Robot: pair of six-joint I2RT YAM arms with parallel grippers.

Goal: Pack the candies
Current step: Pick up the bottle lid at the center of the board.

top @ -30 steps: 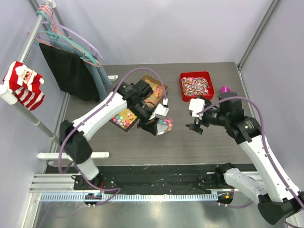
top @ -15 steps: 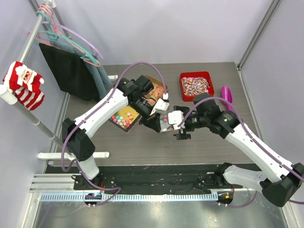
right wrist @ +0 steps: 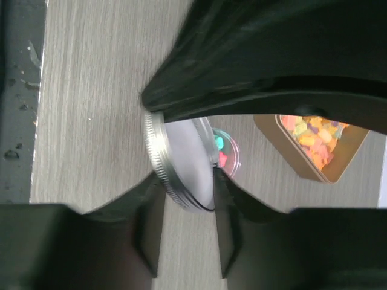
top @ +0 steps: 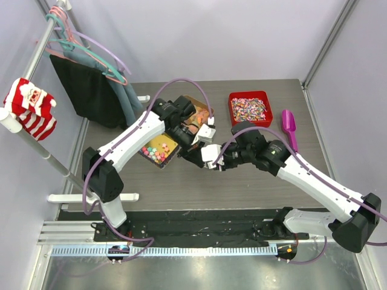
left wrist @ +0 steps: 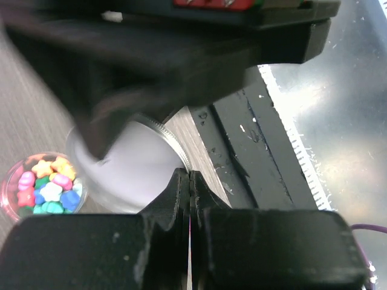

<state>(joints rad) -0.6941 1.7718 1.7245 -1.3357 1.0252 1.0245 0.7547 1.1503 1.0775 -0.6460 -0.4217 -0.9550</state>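
Note:
The candies lie in a shallow tray (top: 158, 149) and in a small clear jar (left wrist: 43, 188), whose pink and green sweets (right wrist: 221, 151) also peek out in the right wrist view. A silver lid (right wrist: 180, 158) with a knurled rim is tilted on edge above the table, just in front of the jar. My left gripper (left wrist: 189, 175) is shut, its tips pinching the lid's rim (left wrist: 172, 148). My right gripper (right wrist: 184, 199) is closing on the lid, one finger to each face. In the top view both grippers meet mid-table (top: 207, 161) and hide the jar and lid.
A tan box of orange-yellow gummies (top: 196, 118) stands behind the grippers. A red tray of speckled sweets (top: 249, 109) sits at the back right, with a magenta scoop (top: 289, 124) beside it. Clothes hang on a rack (top: 91, 78) at the left.
My right arm has swung in from the right side to the left gripper and is closing its jaws on the lid. The left arm has hardly moved.

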